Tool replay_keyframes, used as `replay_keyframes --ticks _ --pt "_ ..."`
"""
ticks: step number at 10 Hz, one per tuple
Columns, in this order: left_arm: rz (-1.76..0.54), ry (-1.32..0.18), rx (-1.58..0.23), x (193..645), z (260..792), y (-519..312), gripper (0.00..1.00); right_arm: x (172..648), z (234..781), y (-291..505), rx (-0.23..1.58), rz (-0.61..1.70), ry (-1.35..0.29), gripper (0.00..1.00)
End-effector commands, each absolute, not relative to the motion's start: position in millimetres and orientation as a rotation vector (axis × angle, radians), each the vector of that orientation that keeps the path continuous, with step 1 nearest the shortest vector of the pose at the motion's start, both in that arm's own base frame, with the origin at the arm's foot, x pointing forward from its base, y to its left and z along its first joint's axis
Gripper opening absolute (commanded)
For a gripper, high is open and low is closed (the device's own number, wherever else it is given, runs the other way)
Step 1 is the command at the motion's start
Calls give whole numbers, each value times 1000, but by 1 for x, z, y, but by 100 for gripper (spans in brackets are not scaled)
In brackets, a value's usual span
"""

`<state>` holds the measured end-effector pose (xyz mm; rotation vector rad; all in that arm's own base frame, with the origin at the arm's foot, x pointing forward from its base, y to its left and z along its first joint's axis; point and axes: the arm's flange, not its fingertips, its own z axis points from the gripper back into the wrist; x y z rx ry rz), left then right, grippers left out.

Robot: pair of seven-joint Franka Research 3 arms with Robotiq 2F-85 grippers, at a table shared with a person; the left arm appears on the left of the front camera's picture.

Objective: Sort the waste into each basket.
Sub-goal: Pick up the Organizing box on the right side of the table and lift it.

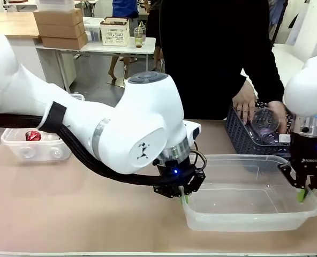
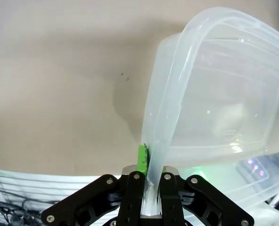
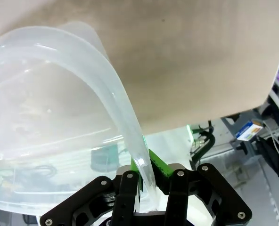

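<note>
Tub [image 1: 249,201], clear and empty, sits at table centre-right, held at both ends: left gripper [image 1: 183,197] pinches its left rim, right gripper [image 1: 304,194] its right rim, jaws narrow on thin plastic in both wrist views. 2nd tub [image 1: 35,144] far left holds a red can [image 1: 33,136]. Person's hand [image 1: 246,103] reaches into grey basket [image 1: 244,131] w/ a bottle [image 1: 265,120]. Risk: the rim looks thin and flexy, so uneven pull btwn arms could twist it or let it slip out.

Front view faces person across table; both wrist views close on clear tub [image 1: 249,214] rim.
</note>
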<state>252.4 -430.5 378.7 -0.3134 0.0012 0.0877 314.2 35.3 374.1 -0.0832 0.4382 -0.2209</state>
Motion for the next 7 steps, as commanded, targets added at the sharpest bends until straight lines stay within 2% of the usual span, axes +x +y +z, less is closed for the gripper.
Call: replay_keyframes --ticks 1,4,7 --pt "109 7 -394 254 429 -402 0 280 395 57 -56 -217 470 0" --pt "191 -131 -384 256 479 -362 0 284 441 93 6 -176 457 0" --pt "299 -304 -360 258 513 -312 0 322 474 135 63 -246 472 0"
